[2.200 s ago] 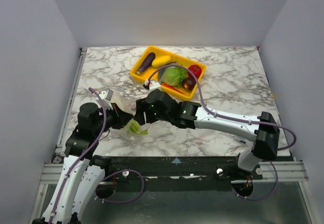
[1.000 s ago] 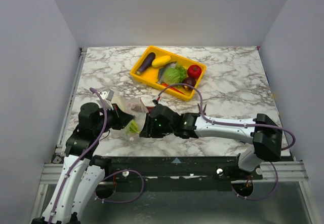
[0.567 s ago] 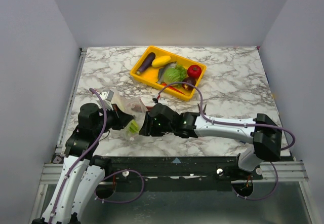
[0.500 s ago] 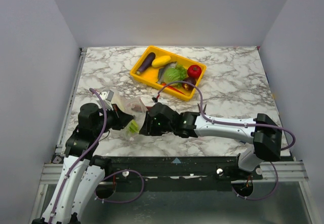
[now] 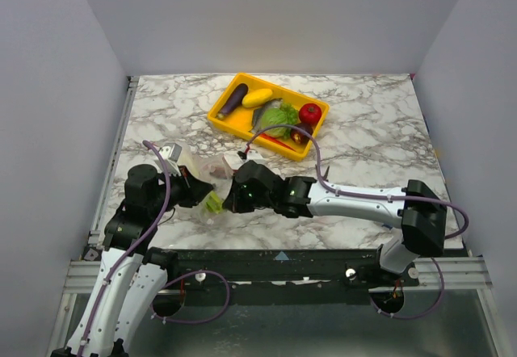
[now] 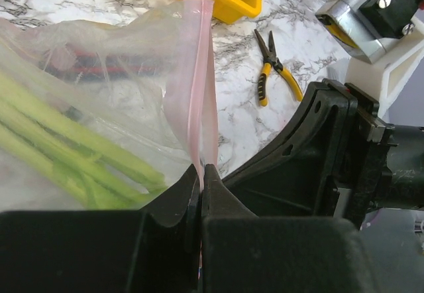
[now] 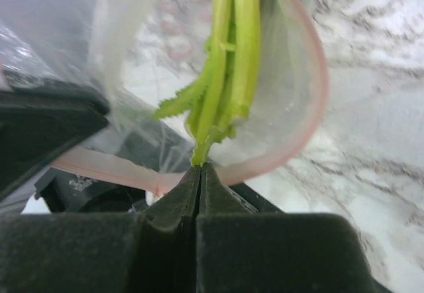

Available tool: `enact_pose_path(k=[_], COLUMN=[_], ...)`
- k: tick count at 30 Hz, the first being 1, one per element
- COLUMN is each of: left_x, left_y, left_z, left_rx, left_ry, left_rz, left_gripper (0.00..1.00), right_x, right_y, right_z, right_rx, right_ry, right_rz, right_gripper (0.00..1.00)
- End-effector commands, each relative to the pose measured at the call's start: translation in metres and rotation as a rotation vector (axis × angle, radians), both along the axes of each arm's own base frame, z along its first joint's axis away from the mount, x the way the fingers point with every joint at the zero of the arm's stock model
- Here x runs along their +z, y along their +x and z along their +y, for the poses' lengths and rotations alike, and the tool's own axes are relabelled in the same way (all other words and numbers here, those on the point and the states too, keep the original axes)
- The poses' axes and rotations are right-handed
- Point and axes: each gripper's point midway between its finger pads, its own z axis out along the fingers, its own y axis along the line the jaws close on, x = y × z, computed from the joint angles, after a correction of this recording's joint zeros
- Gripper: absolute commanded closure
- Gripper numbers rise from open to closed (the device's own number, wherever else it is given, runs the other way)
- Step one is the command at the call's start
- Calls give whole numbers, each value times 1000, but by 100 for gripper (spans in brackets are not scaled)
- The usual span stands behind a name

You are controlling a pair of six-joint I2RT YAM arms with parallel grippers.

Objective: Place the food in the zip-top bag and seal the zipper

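The zip-top bag (image 5: 203, 178) hangs at the near left, and my left gripper (image 6: 201, 168) is shut on its pink zipper (image 6: 199, 74) edge. A green leek (image 7: 228, 54) lies inside the bag, also seen through the plastic in the left wrist view (image 6: 73, 154). My right gripper (image 7: 201, 166) is shut at the bag's open mouth, and the leek's leaf end touches its tips. The pink rim (image 7: 311, 101) curves round the leek. More food lies in the yellow tray (image 5: 220, 117): eggplant (image 5: 233, 100), squash (image 5: 257, 97), lettuce (image 5: 279, 118), tomato (image 5: 310, 114).
Yellow-handled pliers (image 6: 275, 67) lie on the marble table beyond the bag. A red and black object (image 6: 93, 64) shows through the plastic. The right arm's black wrist (image 6: 331, 154) sits close beside the bag. White walls enclose the table.
The right gripper's jaws have shut at the bag's mouth and its wrist has shifted slightly down and toward the near edge. The leek, carried toward the bag earlier, now lies inside it. The left gripper has held still.
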Motion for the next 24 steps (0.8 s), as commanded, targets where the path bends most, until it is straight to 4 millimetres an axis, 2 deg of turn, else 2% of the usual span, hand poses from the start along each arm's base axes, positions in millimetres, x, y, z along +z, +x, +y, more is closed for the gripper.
enact_pose_path(k=[1,3,5,8,11,18,22,24], left_x=[16,23,31,41,39,31,23,19], left_y=[-6,-8,-11,-13,-12,-10,-5,-3], left_z=[-6,-9,-13,-15,-10,-8,-2,1], left_rx=[-32,-39,-52,-55,-27,7,36,54], left_ry=[-48,-75,-108,-136,-123,-133,-97,-79], left_rz=[-25,-29,-34,-50,-47,-43,-35,-35], left_gripper=[100,100,100,100,100,100,100,100], right_x=[11,10,0,-32,-43,-35,-31,-28], right_y=[21,32,42,50,51,54,52,48], right_z=[28,45,63,84,81,62,57,53], right_rx=[15,26,36,65,61,33,39,46], right_ry=[85,135,158,133,116,31,-28,-32], right_rz=[-155,-228,-284,-308,-315,-327,-292,-279], right_gripper=[100,100,100,100,100,99,88,78])
